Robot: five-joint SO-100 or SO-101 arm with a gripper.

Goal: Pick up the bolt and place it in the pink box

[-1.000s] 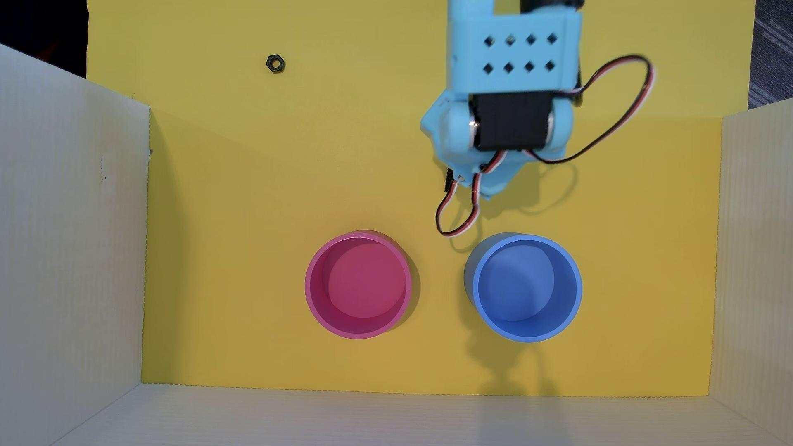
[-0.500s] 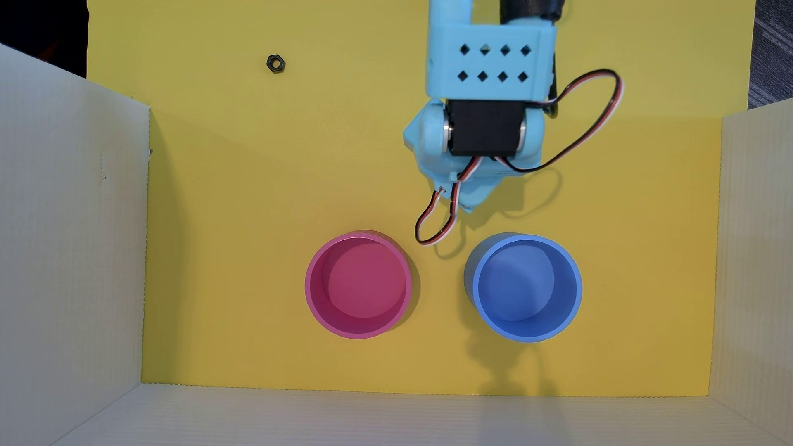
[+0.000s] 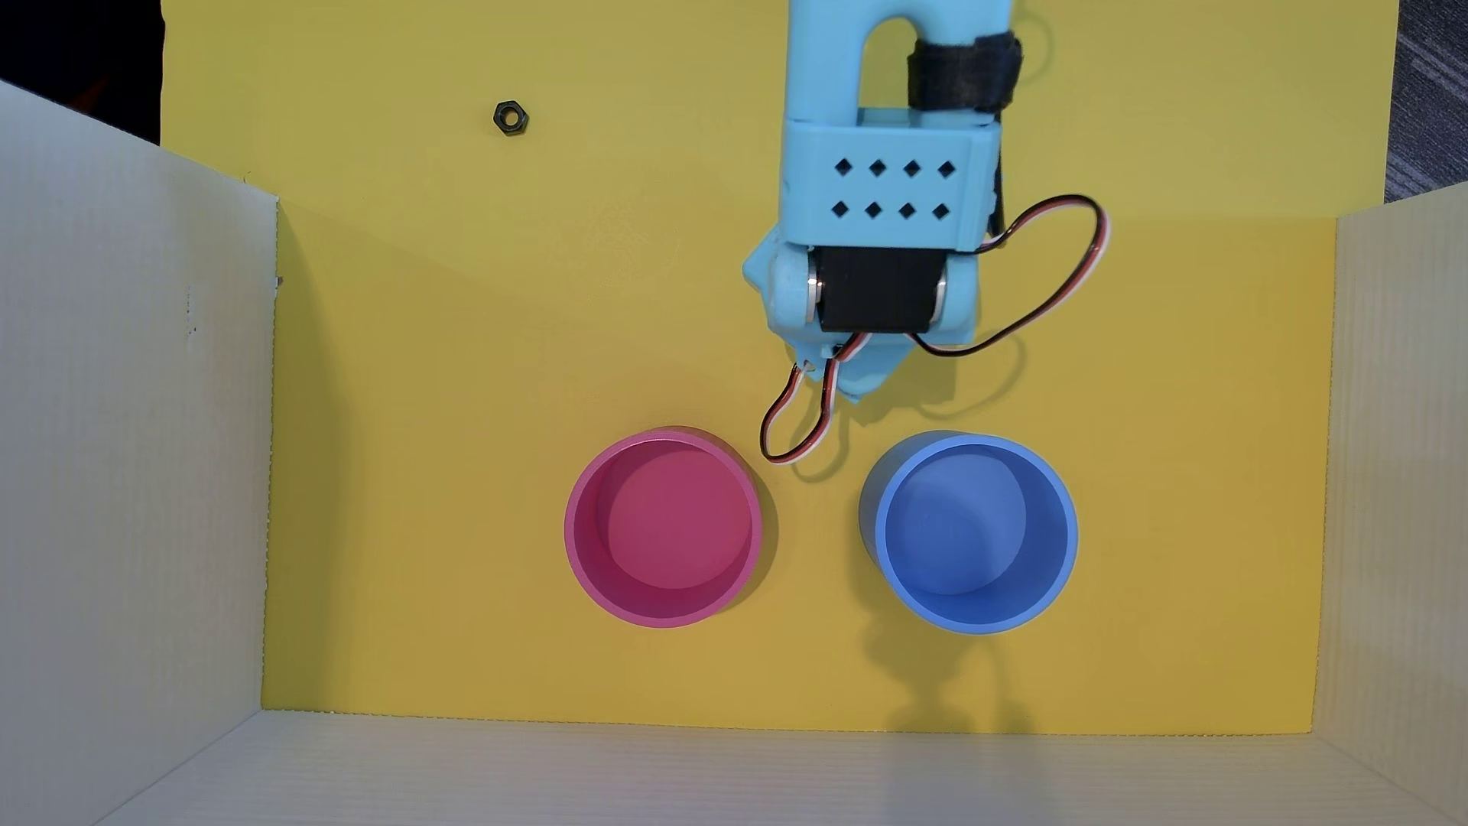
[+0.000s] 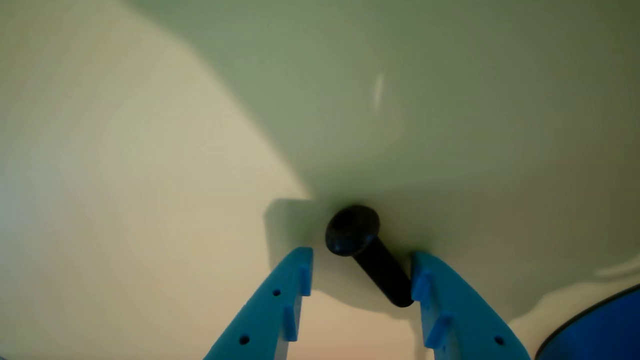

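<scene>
Blue pincer straddles the bolt

Blue fingers of the gripper [image 4: 361, 274] stand spread, nothing held; the bolt [image 4: 369, 252] lies flat between them, its shank end touching the right-hand finger in the wrist view. Small, stiff and probably smooth metal, it looks light and apt to roll; the shank is the better hold. Beyond, the pink box [image 3: 663, 528] sits empty beside a blue container [image 3: 969, 532].

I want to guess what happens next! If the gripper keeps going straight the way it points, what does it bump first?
Probably the bolt: in the wrist view it lies between the open gripper fingers, touching or nearly touching one; depth is unclear.
</scene>
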